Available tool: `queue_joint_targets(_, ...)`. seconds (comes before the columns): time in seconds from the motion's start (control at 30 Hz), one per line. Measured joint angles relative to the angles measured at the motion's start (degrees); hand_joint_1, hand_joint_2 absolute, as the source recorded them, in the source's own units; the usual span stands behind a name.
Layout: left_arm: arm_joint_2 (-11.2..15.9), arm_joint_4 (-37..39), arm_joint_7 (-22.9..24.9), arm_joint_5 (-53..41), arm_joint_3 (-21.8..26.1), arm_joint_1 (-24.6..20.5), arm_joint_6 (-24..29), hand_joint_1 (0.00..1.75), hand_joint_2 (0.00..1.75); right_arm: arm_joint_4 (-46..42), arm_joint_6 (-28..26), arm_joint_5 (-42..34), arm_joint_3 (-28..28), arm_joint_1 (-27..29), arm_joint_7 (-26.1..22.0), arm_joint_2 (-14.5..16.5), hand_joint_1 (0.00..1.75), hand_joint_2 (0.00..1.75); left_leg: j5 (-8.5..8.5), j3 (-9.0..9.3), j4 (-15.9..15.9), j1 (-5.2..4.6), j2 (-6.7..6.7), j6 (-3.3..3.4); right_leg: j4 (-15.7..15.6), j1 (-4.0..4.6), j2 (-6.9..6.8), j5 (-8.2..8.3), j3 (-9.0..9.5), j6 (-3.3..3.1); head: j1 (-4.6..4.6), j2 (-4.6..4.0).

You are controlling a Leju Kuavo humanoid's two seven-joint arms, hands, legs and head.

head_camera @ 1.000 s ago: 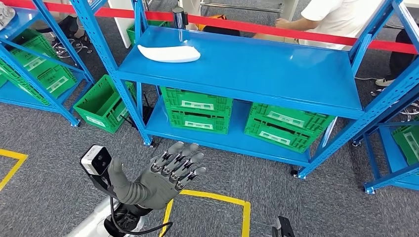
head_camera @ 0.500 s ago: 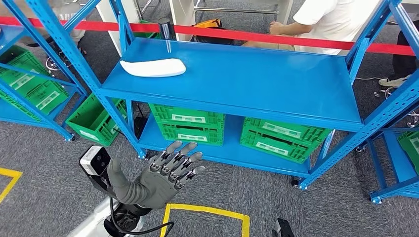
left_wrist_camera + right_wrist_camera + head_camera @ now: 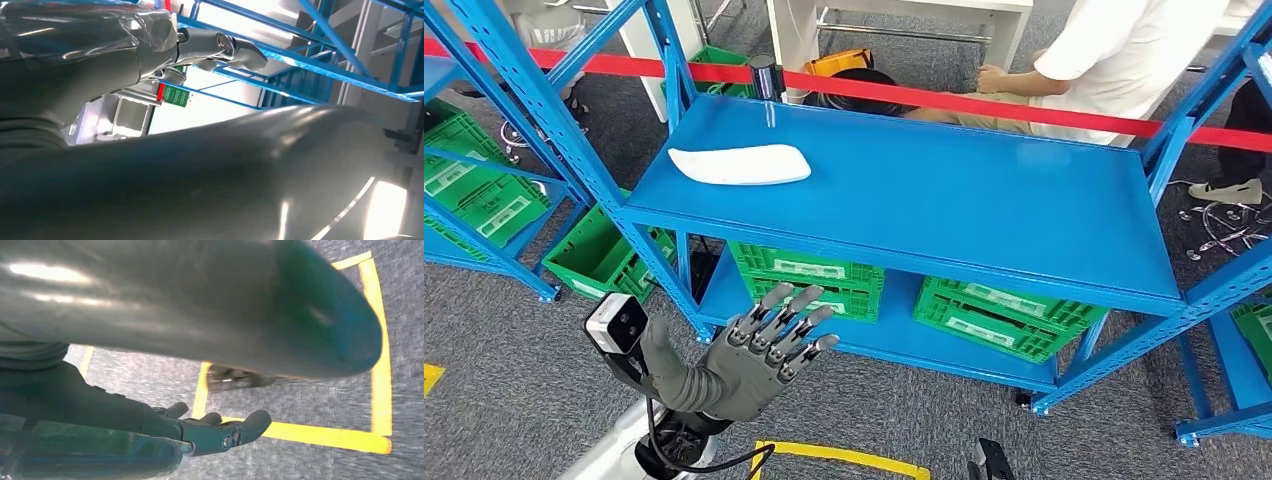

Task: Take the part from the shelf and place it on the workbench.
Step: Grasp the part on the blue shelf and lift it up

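White part lying flat on the far-left corner of the blue shelf, well apart from both hands. Left hand raised near the shelf's front edge, fingers spread wide, holding nothing. Right hand hanging over grey carpet with yellow floor tape, fingers loosely extended, nothing in them. Green crates stacked on the lower level. Person seated beyond the red barrier tape.

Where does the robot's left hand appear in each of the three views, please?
Head view: the left hand is low and left of centre, fingers spread, in front of the blue shelf.
Left wrist view: the hand comes in from the left edge.
Right wrist view: not in it.
Shared landmark: the blue shelf frame in the head and left wrist views.
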Motion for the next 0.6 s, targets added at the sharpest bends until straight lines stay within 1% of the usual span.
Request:
queue_joint_targets(0.03,-0.1,0.0,0.0,0.0,0.0,0.0,0.0,0.0,0.0,0.0,0.0,0.0,0.0,0.0,0.1,-0.2,0.0,0.0,-1.14,2.08,-0.6,0.25,-0.12,-0.12,2.7,-0.2,-0.2,-0.49,-3.25,0.58,0.05,0.0)
queue_joint_targets(0.07,-0.1,0.0,0.0,0.0,-0.1,0.1,0.0,0.0,0.0,0.1,0.0,0.0,0.0,0.1,0.1,-0.3,0.0,0.0,-2.23,3.36,-0.5,0.34,-0.27,-0.48,1.7,-0.42,-0.27,0.02,-5.02,1.22,0.05,0.0)
queue_joint_targets(0.1,-0.1,0.0,0.0,0.0,-0.1,0.2,0.0,0.0,0.0,0.1,0.0,0.0,0.0,0.2,0.1,-0.4,0.0,0.0,-3.02,4.08,-0.5,0.38,-0.3,-0.8,-2.0,-0.63,-0.42,3.0,-4.64,2.15,0.06,0.0)
queue_joint_targets(0.13,-0.1,0.0,0.0,0.0,-0.1,0.2,0.0,0.0,0.0,0.1,0.0,0.0,0.0,0.2,0.1,-0.4,0.0,0.0,-3.87,4.86,-0.2,0.34,-0.31,-1.14,-5.2,-0.75,-0.74,5.93,-4.09,2.61,0.07,0.0)
queue_joint_targets(0.17,-0.1,-0.1,0.0,0.0,-0.1,0.2,0.0,0.0,0.0,0.1,0.0,0.0,0.0,0.2,0.1,-0.4,0.0,0.0,-4.66,5.26,0.0,0.26,-0.31,-1.5,-7.4,-0.72,-0.99,8.25,-3.46,2.39,0.07,0.0)
queue_joint_targets(0.2,-0.1,-0.1,0.0,-0.1,-0.1,0.3,0.0,0.0,0.0,0.1,-0.1,0.0,0.0,0.2,0.1,-0.4,0.0,0.0,-5.25,5.61,0.3,0.17,-0.3,-1.87,-8.4,-0.64,-1.18,9.62,-3.05,1.65,0.05,0.0)
queue_joint_targets(0.23,-0.1,-0.1,0.0,-0.2,0.0,0.3,0.0,0.0,0.0,0.1,-0.1,0.0,0.0,0.1,0.1,-0.4,0.0,0.0,-5.62,5.97,0.7,0.12,-0.29,-2.16,-8.5,-0.48,-1.24,9.79,-2.74,0.58,0.01,0.0)
queue_joint_targets(0.27,-0.1,-0.2,0.0,-0.3,0.1,0.4,0.0,0.0,0.0,0.1,-0.1,0.0,0.0,0.1,0.1,-0.4,0.0,0.0,-5.85,5.96,1.0,0.19,-0.25,-2.44,-8.4,-0.49,-1.09,9.82,-2.32,-0.25,-0.04,0.0)
queue_joint_targets(0.3,-0.1,-0.3,0.0,-0.4,0.1,0.4,0.0,0.0,0.0,0.1,-0.2,0.1,0.0,0.1,0.2,-0.4,0.0,0.0,-6.04,5.85,1.7,0.32,-0.16,-2.71,-8.5,-0.59,-0.99,9.76,-2.02,-0.8,-0.04,0.0)
queue_joint_targets(0.33,-0.1,-0.3,0.0,-0.5,0.2,0.4,0.0,0.0,0.0,0.1,-0.3,0.1,0.0,0.0,0.2,-0.4,0.0,0.0,-6.49,5.15,3.1,0.48,-0.06,-2.99,-8.6,-0.68,-0.91,9.63,-1.7,-1.18,-0.08,0.0)
queue_joint_targets(0.37,-0.1,-0.3,0.0,-0.5,0.2,0.4,0.0,0.0,0.0,0.1,-0.3,0.2,0.0,-0.1,0.1,-0.4,0.0,0.0,-7.45,3.75,5.6,0.68,0.03,-3.36,-8.6,-0.77,-0.86,9.44,-1.35,-1.53,-0.09,0.0)
queue_joint_targets(0.4,-0.1,-0.4,0.0,-0.6,0.3,0.4,0.0,0.0,0.0,0.1,-0.4,0.3,0.0,-0.1,0.1,-0.5,0.0,0.0,-8.8,1.69,9.0,0.87,0.11,-3.75,-8.6,-0.71,-0.85,9.17,-1.15,-1.86,-0.09,0.0)
queue_joint_targets(0.43,0.0,-0.4,0.0,-0.7,0.3,0.5,0.0,0.0,0.0,0.1,-0.4,0.4,0.0,-0.1,0.1,-0.5,0.0,0.0,-10.37,-0.81,12.8,1.07,0.15,-4.11,-8.6,-0.64,-0.84,8.91,-0.99,-2.1,-0.12,0.0)
queue_joint_targets(0.47,0.0,-0.4,0.0,-0.9,0.3,0.6,0.0,0.0,0.0,0.1,-0.5,0.4,0.0,-0.1,0.1,-0.5,0.0,0.0,-11.57,-3.22,16.0,1.27,0.18,-4.37,-8.6,-0.57,-0.82,8.64,-0.82,-2.24,-0.1,0.0)
queue_joint_targets(0.5,0.0,-0.4,0.0,-1.0,0.3,0.7,0.0,0.0,0.0,0.1,-0.5,0.5,0.0,-0.1,0.1,-0.5,0.0,0.0,-11.73,-4.87,17.5,1.41,0.24,-4.47,-8.6,-0.5,-0.78,8.36,-0.57,-2.25,-0.11,0.0)
queue_joint_targets(0.53,0.0,-0.4,0.0,-1.0,0.3,0.8,0.0,0.0,0.0,0.1,-0.5,0.5,0.0,-0.1,0.1,-0.5,0.0,0.0,-10.62,-5.49,16.9,1.5,0.32,-4.42,-8.6,-0.44,-0.73,8.09,-0.24,-2.21,-0.12,0.0)
queue_joint_targets(0.57,0.0,-0.4,0.0,-1.0,0.4,0.8,0.0,0.0,0.0,0.1,-0.6,0.5,0.0,-0.1,0.0,-0.5,0.0,0.0,-8.3,-4.91,14.2,1.54,0.39,-4.2,-8.6,-0.38,-0.67,7.81,0.19,-2.13,-0.11,0.0)
queue_joint_targets(0.6,0.0,-0.4,0.0,-1.0,0.4,0.8,0.0,0.0,0.0,0.1,-0.6,0.6,0.0,-0.1,0.0,-0.4,0.0,0.0,-5.38,-3.59,10.0,1.48,0.47,-3.79,-8.7,-0.35,-0.61,7.54,0.61,-2.05,-0.1,0.0)
